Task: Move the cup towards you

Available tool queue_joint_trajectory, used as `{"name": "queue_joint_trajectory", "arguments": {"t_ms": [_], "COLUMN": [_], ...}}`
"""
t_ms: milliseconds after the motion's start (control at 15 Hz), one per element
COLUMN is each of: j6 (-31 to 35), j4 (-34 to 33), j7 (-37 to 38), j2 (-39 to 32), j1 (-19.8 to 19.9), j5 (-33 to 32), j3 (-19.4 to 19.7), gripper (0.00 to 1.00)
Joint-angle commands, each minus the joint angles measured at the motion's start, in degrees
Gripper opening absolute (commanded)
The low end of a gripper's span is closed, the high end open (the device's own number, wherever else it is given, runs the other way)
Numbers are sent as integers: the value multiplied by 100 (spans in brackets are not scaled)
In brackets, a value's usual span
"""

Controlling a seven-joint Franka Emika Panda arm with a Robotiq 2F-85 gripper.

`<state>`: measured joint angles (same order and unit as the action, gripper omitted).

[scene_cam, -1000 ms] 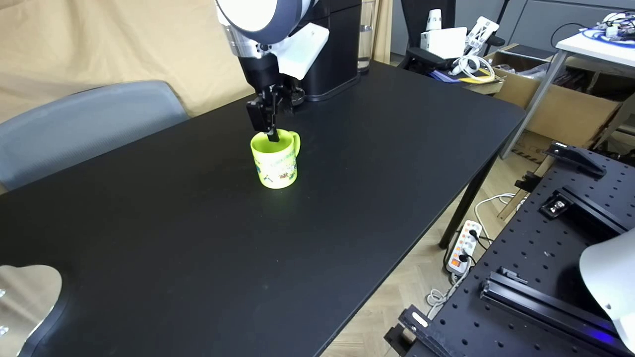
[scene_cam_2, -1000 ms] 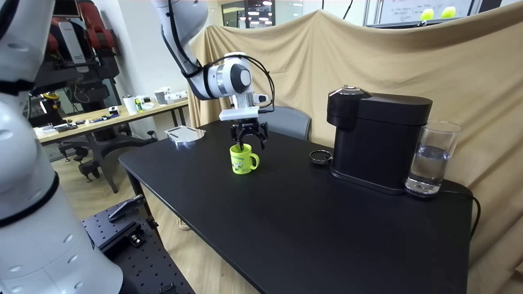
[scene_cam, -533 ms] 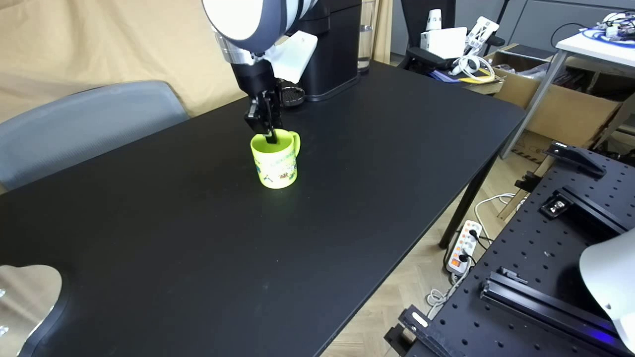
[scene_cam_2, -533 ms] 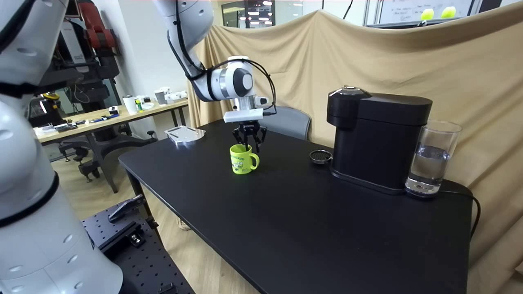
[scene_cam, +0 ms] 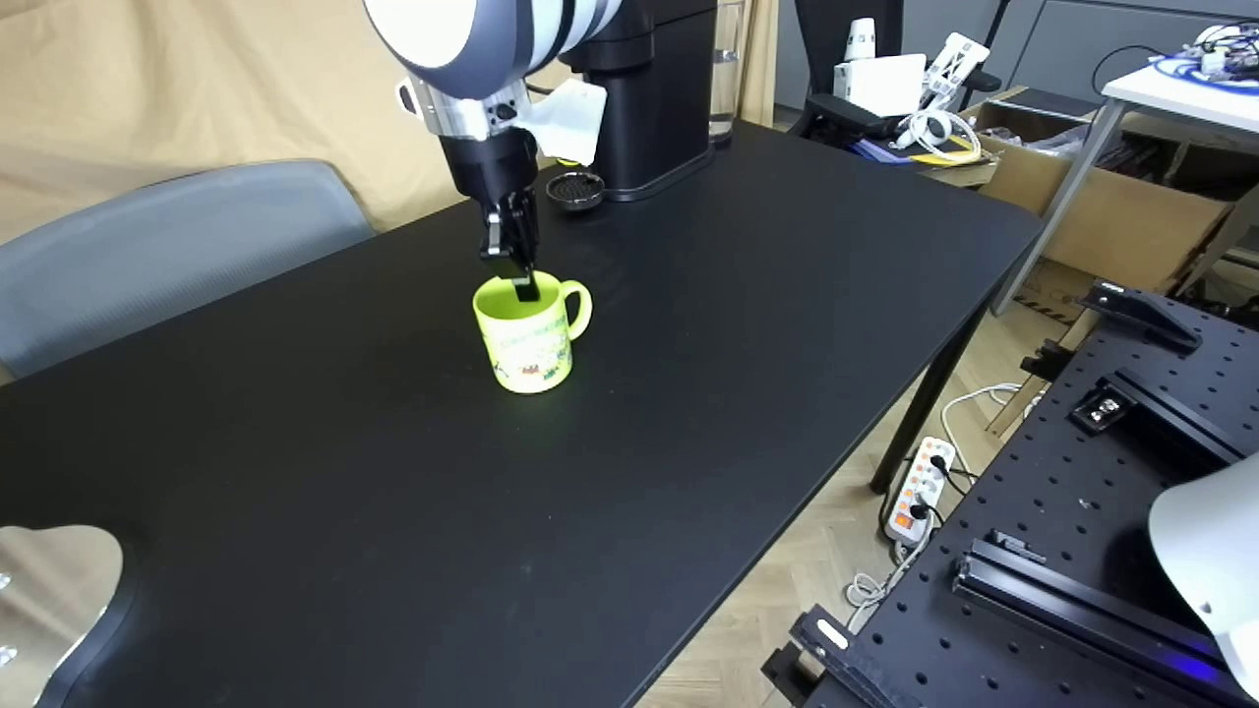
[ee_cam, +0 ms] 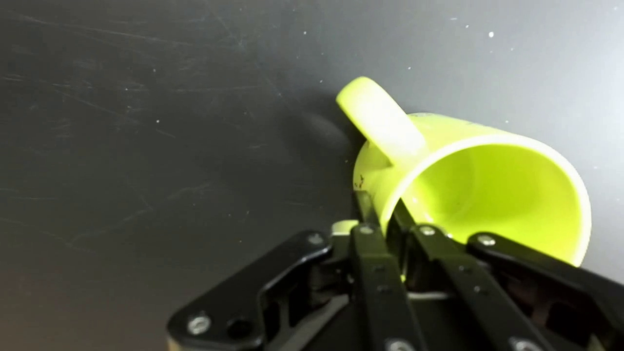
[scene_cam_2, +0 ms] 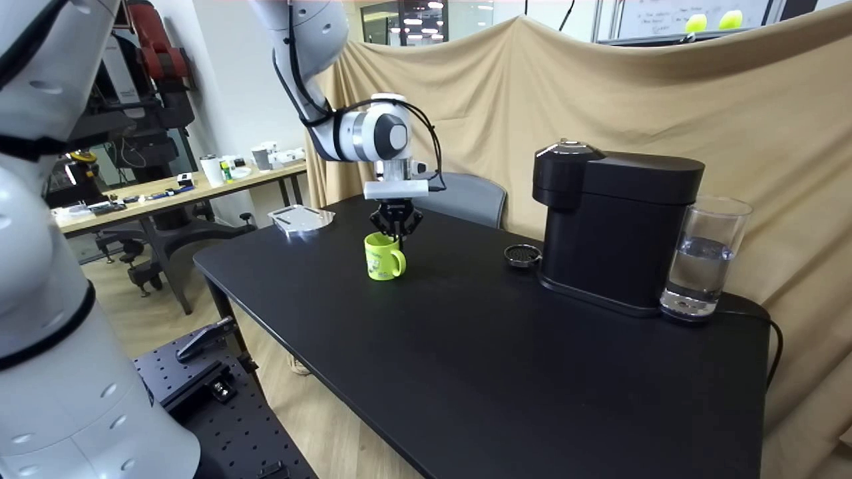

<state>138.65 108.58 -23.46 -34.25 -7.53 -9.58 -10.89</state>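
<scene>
Wrist view: bright lime-green, pale-rimmed cup [ee_cam: 492,187]

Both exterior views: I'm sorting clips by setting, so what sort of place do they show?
Probably a robotics lab or workshop, though I can't be certain: a perforated black plate, a tangle of wiring and a whiteboard with writing all point that way.
</scene>
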Motion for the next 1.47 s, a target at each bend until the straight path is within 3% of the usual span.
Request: {"name": "queue_joint_trajectory", "arguments": {"t_ms": [0, 200, 400, 667, 1400], "j6": [-252, -387, -584, -412, 498], "j4": [108, 445, 896, 1624, 2310], "j7": [-371, -435, 54, 335, 894], "j2": [231, 594, 1054, 1494, 1521], "j1": [175, 187, 33, 141, 243], "j5": [83, 4, -310, -330, -233], "j3": [-138, -98, 194, 335, 572], "gripper": [2, 2, 2, 2, 2]}}
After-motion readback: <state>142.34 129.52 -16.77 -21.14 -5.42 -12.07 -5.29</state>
